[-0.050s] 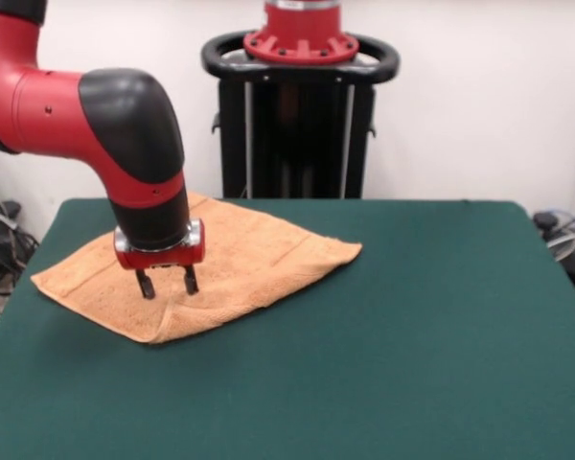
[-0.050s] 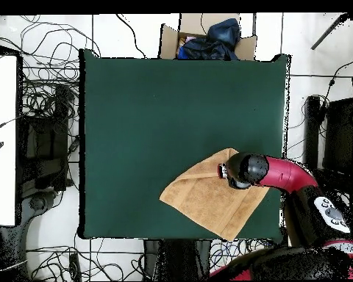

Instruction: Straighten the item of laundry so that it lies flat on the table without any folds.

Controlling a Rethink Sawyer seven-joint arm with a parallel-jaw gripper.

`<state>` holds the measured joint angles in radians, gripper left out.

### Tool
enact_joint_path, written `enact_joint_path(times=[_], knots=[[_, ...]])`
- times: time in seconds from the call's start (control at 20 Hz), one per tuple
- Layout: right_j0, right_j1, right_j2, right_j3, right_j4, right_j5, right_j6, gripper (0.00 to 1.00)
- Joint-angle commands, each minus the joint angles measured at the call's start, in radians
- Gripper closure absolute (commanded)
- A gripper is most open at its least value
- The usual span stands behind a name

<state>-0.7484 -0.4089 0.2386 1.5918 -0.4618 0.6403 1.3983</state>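
Currently I am holding my hand (image 1: 168, 283), fingers spread, just above the peach towel (image 1: 249, 264), which is lying skewed like a diamond near one corner of the green surface (image 1: 412, 335).

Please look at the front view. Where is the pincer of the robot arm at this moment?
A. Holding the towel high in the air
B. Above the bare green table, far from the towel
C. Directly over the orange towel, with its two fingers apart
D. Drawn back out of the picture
C: the pincer hangs over the orange towel with its two fingers apart, while the towel lies on the green table, not lifted.
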Motion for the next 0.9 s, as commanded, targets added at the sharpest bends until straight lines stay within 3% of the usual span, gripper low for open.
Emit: enact_joint_path(times=[0.05, 0.9], knots=[[-0.003, 0.030, 0.105, 0.099, 0.062, -0.106, 0.111, 0.00], [-0.035, 0.037, 0.161, 0.178, 0.151, -0.193, 0.121, 0.00]])
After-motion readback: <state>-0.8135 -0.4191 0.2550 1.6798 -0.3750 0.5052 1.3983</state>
